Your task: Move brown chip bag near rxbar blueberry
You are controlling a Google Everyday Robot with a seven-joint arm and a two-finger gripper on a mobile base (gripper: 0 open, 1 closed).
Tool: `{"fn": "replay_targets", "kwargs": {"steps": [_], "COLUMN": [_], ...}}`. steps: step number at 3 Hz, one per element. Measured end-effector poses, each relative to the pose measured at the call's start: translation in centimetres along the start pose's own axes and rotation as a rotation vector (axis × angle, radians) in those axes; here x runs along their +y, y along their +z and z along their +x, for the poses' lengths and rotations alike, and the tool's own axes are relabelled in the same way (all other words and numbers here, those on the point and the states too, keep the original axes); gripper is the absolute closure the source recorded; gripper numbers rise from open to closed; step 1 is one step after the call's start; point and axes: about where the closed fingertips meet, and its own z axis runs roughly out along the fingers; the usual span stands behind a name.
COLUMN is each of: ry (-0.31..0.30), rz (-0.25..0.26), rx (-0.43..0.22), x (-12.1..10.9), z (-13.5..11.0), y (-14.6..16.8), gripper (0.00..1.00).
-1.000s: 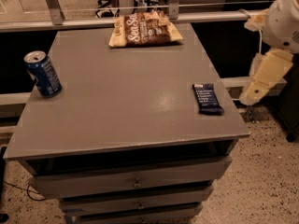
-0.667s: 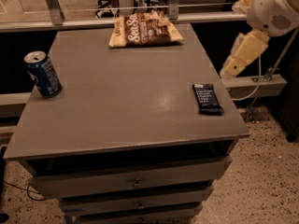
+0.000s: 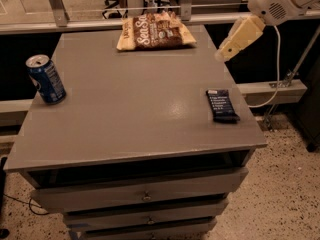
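The brown chip bag (image 3: 155, 32) lies flat at the far edge of the grey table (image 3: 130, 114), dark brown in the middle with white script and cream ends. The rxbar blueberry (image 3: 222, 105), a small navy wrapper with white text, lies near the table's right edge, closer to the front. My gripper (image 3: 236, 39), cream-coloured on a white arm, hangs in the air over the table's far right edge. It is to the right of the bag and beyond the bar, touching neither.
A blue soda can (image 3: 46, 79) stands upright near the table's left edge. Drawers (image 3: 145, 196) sit under the tabletop. A metal rail (image 3: 100, 21) and glass run behind the table. A cable (image 3: 277, 74) hangs at the right above speckled floor.
My arm has swung up and to the left, from beside the table's right edge near the bar to above the far right edge, closer to the chip bag. The objects have not moved.
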Motion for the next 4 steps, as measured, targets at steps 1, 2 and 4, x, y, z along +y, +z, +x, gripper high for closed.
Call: {"fn": "replay_targets", "kwargs": {"steps": [1,2,4], "ry": [0.001,0.051,0.258], "rz": [0.001,0.04,0.165], "rx": [-0.001,-0.028,-0.214], "x": [0.0,-0.6,-7.2], "z": [0.0,0.6,1.4], "y": [0.0,1.4,11.3], "gripper": [0.0,0.0,0.0]}}
